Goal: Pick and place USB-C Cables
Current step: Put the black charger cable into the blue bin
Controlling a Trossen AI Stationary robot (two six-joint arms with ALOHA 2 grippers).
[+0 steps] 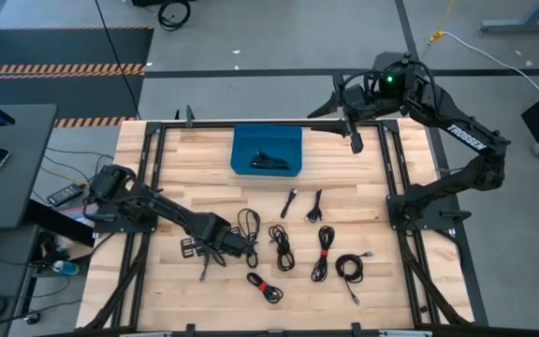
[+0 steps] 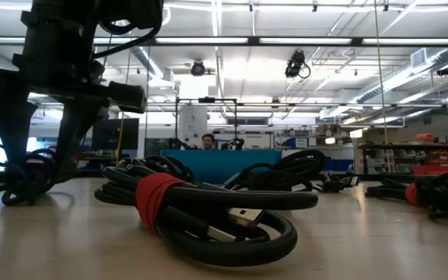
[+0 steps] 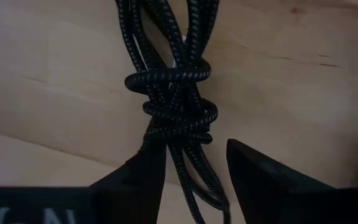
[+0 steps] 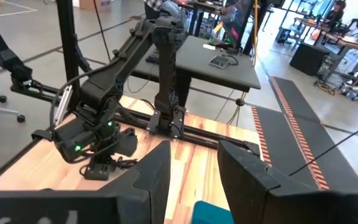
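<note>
Wooden table (image 1: pixel 204 183) carries a blue bin (image 1: pixel 266 150) with one cable inside, the rest of the USB-C cables (image 1: pixel 299 245) loose on the boards. Left gripper (image 1: pixel 237 245) is down on the table, jaws spread and released, a wrapped cable bundle (image 3: pixel 176 106) lying between the fingers (image 3: pixel 260 177). Right gripper (image 1: pixel 355 142) hangs beside the bin's far corner, jaws apart, nothing between them.

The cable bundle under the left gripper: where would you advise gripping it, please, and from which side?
Probably at the wrapped waist of the cable bundle, coming straight down from above. The strands are cinched tight there, and the left gripper already straddles them with open fingers, one on either side.
</note>
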